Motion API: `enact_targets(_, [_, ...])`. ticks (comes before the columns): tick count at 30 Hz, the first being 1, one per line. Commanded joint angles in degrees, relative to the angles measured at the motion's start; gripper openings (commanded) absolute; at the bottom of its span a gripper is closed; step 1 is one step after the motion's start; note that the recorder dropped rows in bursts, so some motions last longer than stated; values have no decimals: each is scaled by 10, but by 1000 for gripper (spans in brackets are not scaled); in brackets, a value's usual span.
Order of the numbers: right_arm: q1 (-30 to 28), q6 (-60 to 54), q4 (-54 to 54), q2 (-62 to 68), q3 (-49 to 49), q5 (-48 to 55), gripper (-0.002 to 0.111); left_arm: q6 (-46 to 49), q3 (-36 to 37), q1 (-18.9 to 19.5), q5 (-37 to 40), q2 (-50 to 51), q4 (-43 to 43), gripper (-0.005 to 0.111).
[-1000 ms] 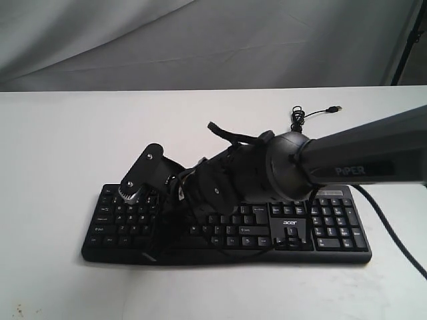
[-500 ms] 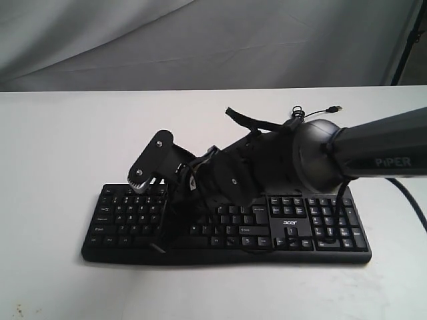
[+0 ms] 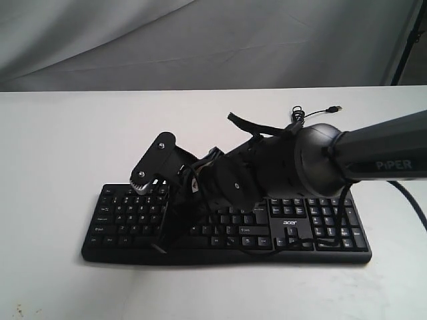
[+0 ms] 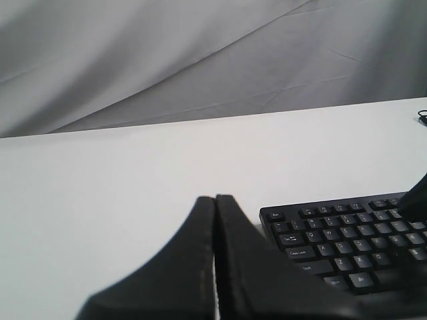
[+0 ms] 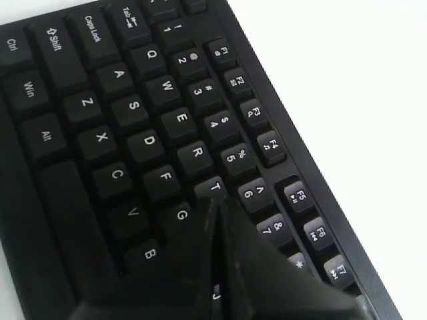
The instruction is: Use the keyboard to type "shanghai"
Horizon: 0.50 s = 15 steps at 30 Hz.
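Keyboard lies flat on white table, long side across the exterior view. My right claw is pinched fully narrow and holds nothing. Its tip is over the keyboard's letter block, right by T and G; can't tell if it's touching a key. Right arm crosses above the keyboard's middle. My left claw is pinched narrow, empty, off the keyboard's Esc end. USB cable lies behind the keyboard, grey cloth beyond.

The arm is a dark grey tube marked "PiPER" in white, with a bulbous joint. Black cables loop over it; a black plate shows silver screws.
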Motion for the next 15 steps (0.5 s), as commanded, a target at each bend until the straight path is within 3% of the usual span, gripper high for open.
enact_targets(1, [-3,-5,0,7,5,-9,0,-2,2,-2,-3,-2,3,0])
enact_targets(15, [-3,-5,7,27,5,-4,0,-2,2,-2,-3,-2,3,0])
